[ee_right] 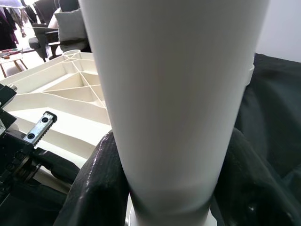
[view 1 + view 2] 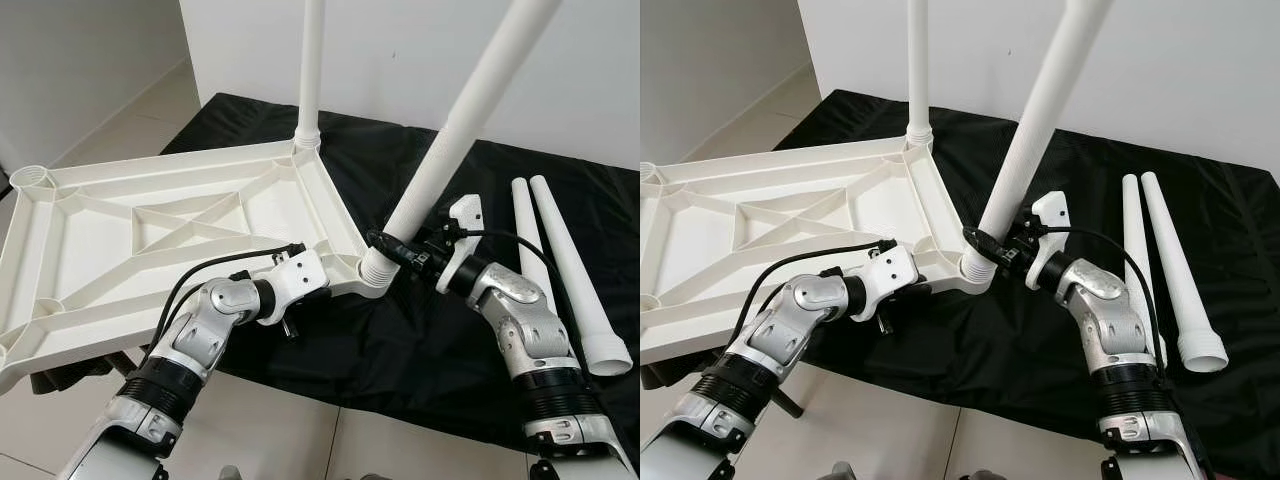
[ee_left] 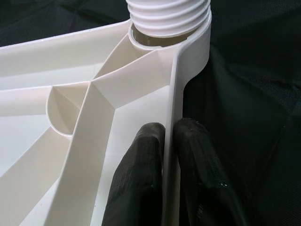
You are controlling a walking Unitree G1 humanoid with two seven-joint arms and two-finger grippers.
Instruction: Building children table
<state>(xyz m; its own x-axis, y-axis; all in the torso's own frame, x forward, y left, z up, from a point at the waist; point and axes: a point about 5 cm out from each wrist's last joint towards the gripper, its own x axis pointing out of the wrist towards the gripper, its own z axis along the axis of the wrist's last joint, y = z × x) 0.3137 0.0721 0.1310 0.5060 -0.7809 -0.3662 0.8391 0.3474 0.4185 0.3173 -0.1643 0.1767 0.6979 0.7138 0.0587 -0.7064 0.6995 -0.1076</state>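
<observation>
A white plastic table top (image 2: 150, 225) lies upside down, ribs up, partly on a black cloth. One white leg (image 2: 310, 70) stands upright in its far right corner socket. A second white leg (image 2: 455, 130) leans in the near right corner socket (image 2: 375, 268), threaded end (image 3: 167, 14) at the socket's mouth. My right gripper (image 2: 395, 245) is shut on this leg just above the socket, fingers (image 1: 99, 183) on both sides. My left gripper (image 3: 168, 155) is shut on the table top's rim (image 3: 176, 94) just beside that socket.
Two more white legs (image 2: 565, 270) lie side by side on the black cloth (image 2: 420, 340) at the right. The table top's left part overhangs the tiled floor (image 2: 270, 430). White walls rise behind. Empty corner sockets (image 2: 30, 178) sit at the far left.
</observation>
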